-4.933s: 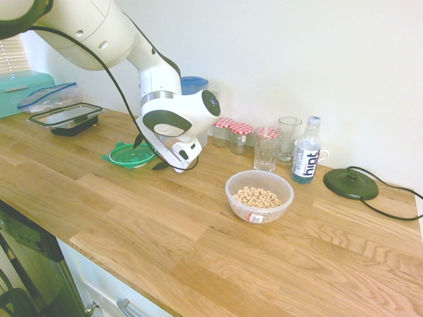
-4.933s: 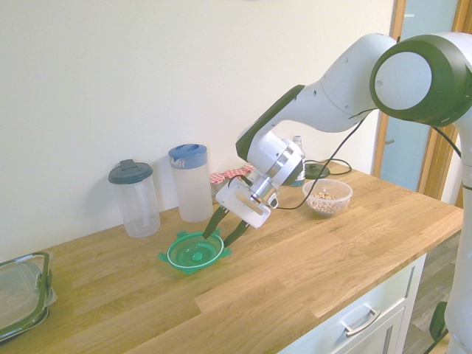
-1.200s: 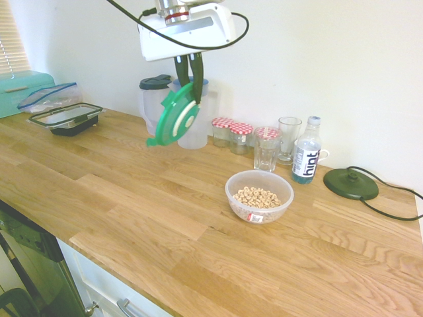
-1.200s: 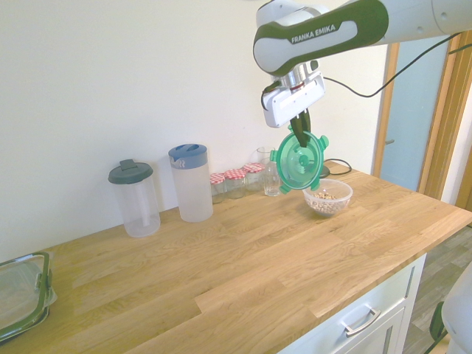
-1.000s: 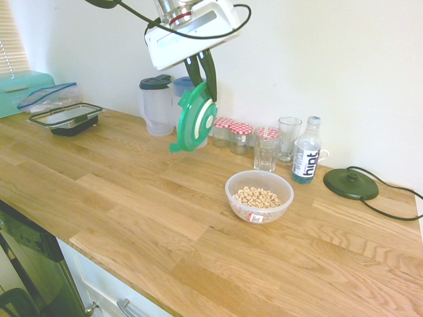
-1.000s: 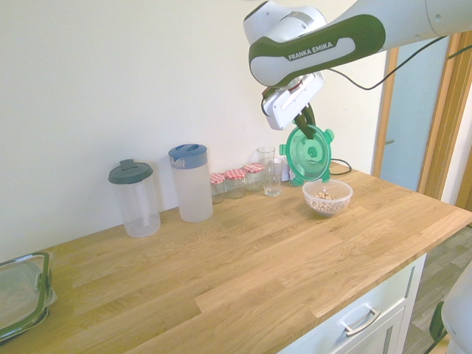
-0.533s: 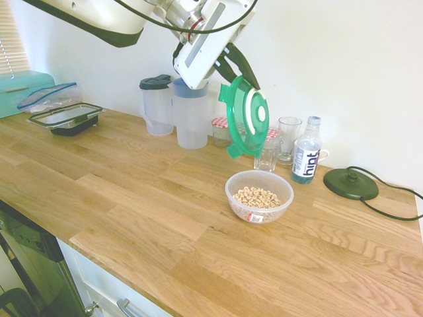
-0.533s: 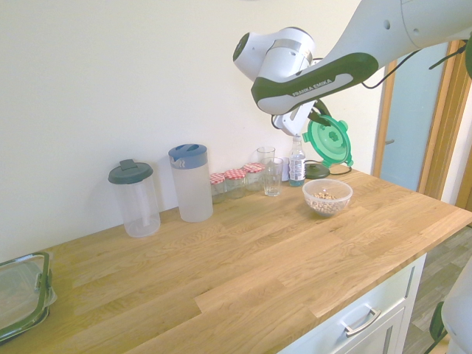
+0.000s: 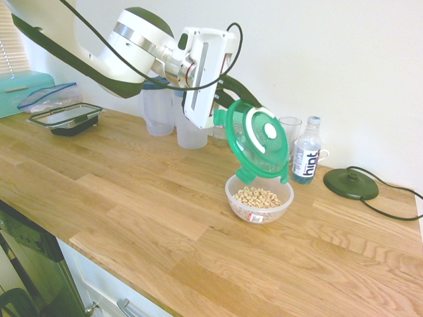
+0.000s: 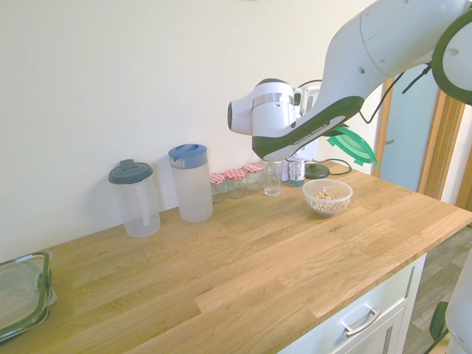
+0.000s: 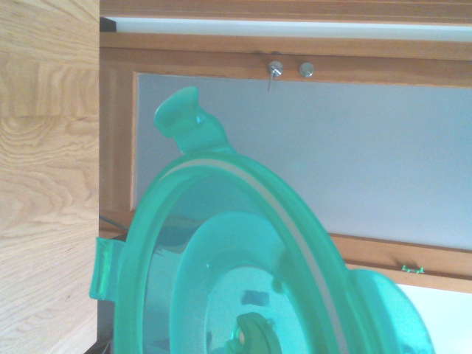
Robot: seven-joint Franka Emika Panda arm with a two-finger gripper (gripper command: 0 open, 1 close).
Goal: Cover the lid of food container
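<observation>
The gripper (image 9: pixel 232 92) pinches the lid (image 9: pixel 256 140) by its rim, tilted above the food container (image 9: pixel 259 196) at center frame, so it can be levelled and lowered on.

The arm (image 9: pixel 132 46) reaches sideways, wrist horizontal, gripper (image 9: pixel 232 91) clamped shut.

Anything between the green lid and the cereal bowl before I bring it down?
Nothing visible. The lid, shut in the gripper, hangs tilted in the air just above the bowl, whose open top is clear; glasses and bottle stand behind.
</observation>
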